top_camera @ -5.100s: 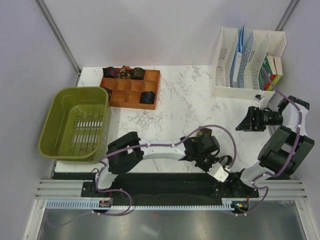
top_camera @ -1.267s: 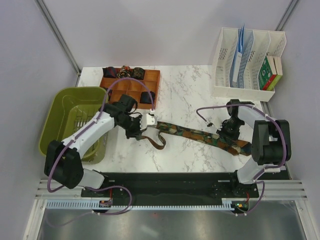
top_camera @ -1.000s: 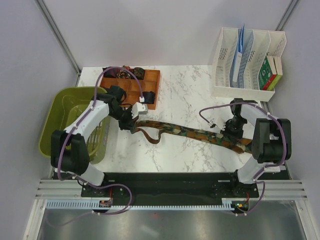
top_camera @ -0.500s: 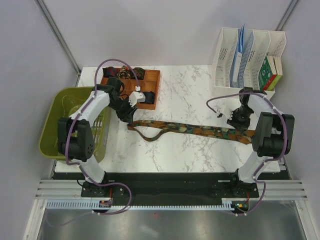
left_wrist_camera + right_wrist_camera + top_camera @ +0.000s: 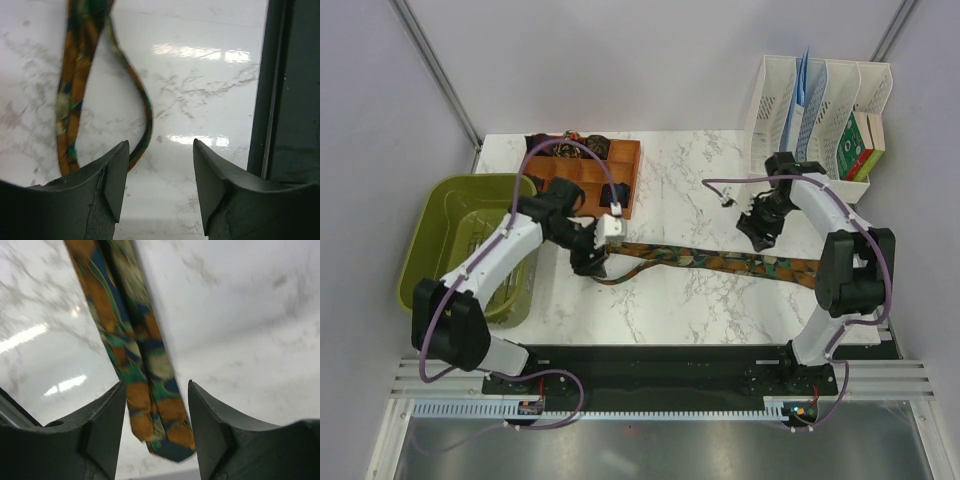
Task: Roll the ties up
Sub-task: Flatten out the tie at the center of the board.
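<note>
One patterned tie, orange, green and dark blue, lies stretched flat across the table from left to right. In the left wrist view its narrow end curls into a loop beside the left finger. My left gripper hovers open over that end, only marble between its fingers. My right gripper is open just behind the wide end, which lies flat on the marble below it. Rolled ties sit in the wooden tray.
An olive plastic basket stands at the left edge beside my left arm. A white file organiser with papers and a green and red box occupy the back right corner. The dark table rail runs close to the left gripper.
The left gripper has opened, the right one has closed partway, and the tie now lies straight on the table. The right gripper has moved back and left; the left gripper has shifted left and back.
</note>
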